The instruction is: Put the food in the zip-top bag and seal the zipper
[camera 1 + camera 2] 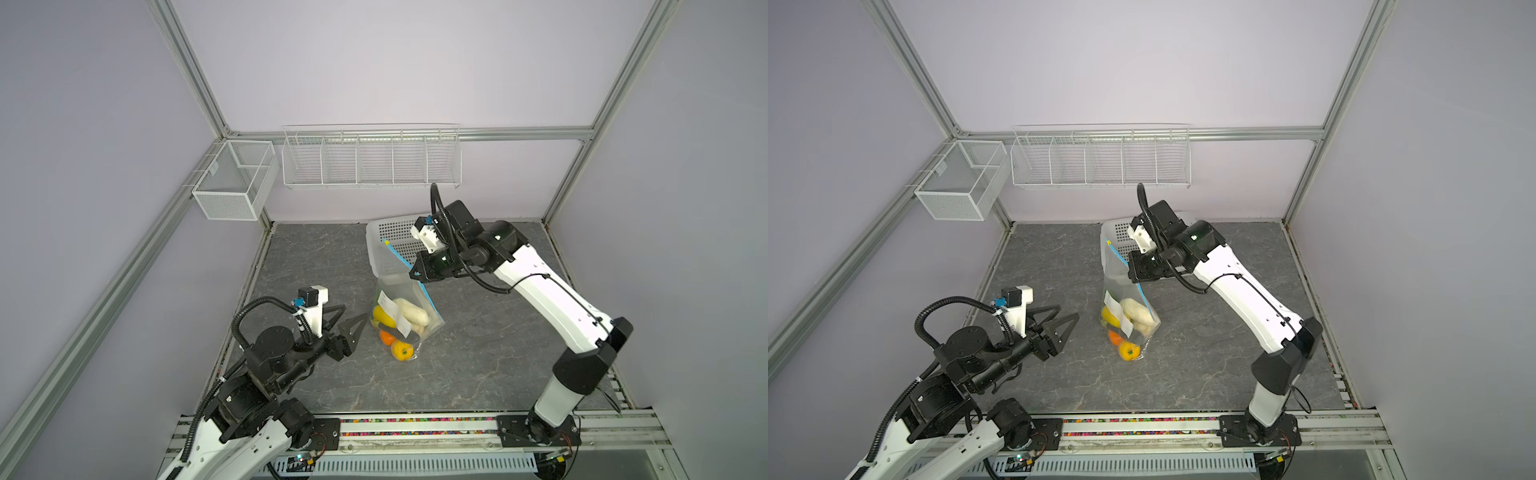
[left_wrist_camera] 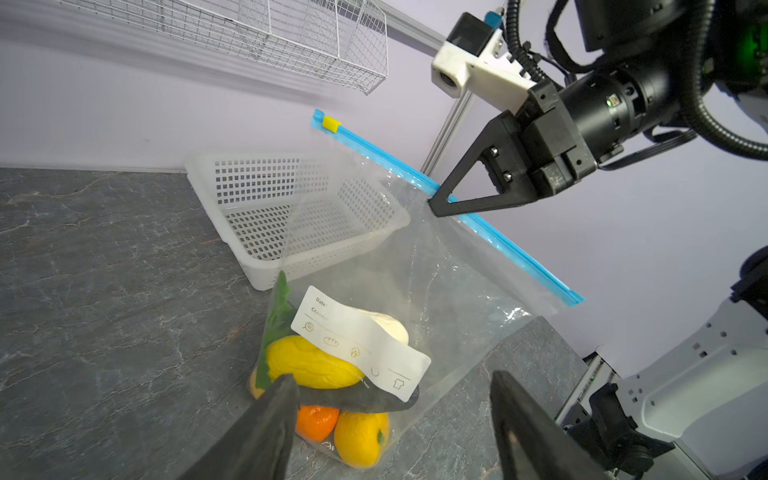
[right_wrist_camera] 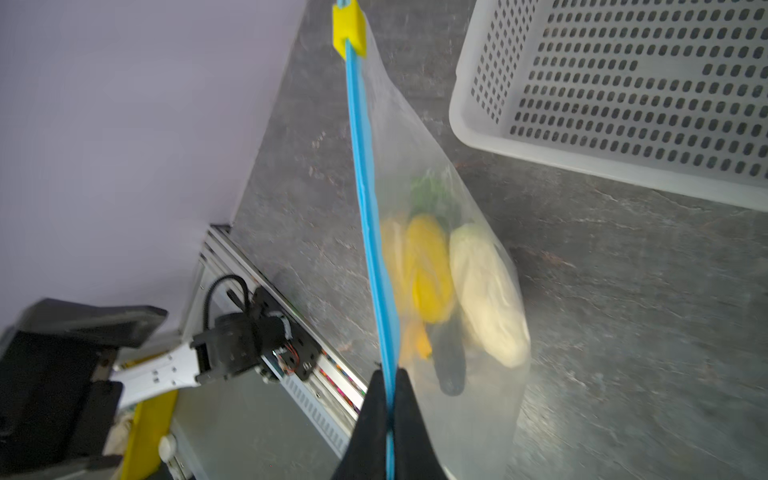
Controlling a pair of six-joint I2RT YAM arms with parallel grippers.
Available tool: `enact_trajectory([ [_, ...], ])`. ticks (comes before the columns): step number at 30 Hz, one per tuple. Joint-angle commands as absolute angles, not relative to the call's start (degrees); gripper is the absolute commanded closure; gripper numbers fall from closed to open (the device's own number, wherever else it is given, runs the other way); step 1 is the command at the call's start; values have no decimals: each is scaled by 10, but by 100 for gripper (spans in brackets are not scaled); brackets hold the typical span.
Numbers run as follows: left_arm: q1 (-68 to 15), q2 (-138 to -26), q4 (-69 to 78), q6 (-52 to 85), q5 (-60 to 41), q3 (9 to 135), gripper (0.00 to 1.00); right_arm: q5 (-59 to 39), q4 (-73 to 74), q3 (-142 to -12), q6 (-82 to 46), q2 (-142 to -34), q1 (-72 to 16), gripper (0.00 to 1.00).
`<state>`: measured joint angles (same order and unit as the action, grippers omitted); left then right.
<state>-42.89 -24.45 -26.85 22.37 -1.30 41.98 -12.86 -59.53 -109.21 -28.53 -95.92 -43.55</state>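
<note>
The clear zip-top bag (image 1: 405, 297) (image 1: 1124, 291) hangs by its top edge, its bottom resting on the table. My right gripper (image 1: 412, 275) (image 3: 388, 374) is shut on the blue zipper (image 3: 365, 187) (image 2: 498, 237). The yellow slider (image 2: 331, 123) (image 3: 349, 29) sits at the strip's far end. The food (image 1: 397, 322) lies inside the bag's bottom: yellow (image 2: 307, 361), orange (image 2: 316, 422), white (image 2: 386, 324) and dark (image 2: 361, 399) pieces behind a white label. My left gripper (image 1: 357, 316) (image 2: 395, 376) is open, just left of the bag's lower part, holding nothing.
A white perforated basket (image 1: 388, 232) (image 2: 291, 208) stands behind the bag near the back wall. A wire rack (image 1: 372, 158) and a mesh box (image 1: 235, 178) hang on the walls. A rail (image 1: 415, 428) runs along the table's front edge.
</note>
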Motion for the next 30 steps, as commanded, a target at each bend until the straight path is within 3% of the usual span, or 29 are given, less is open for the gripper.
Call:
enact_trajectory([
  [1,-427,-224,-264,248,2,404,27,-110,-376,-973,-455,-849,-449,93],
  [7,-427,-219,-257,261,29,383,29,-73,-223,-863,-558,-788,-490,93],
  [17,-427,-206,-302,264,78,403,30,-42,-126,-894,-580,-827,-546,93],
  [24,-427,-227,-304,261,91,415,30,-32,-100,-861,-584,-816,-536,93],
  [30,-427,-255,-282,259,89,407,30,-19,-86,-738,-606,-748,-489,93],
])
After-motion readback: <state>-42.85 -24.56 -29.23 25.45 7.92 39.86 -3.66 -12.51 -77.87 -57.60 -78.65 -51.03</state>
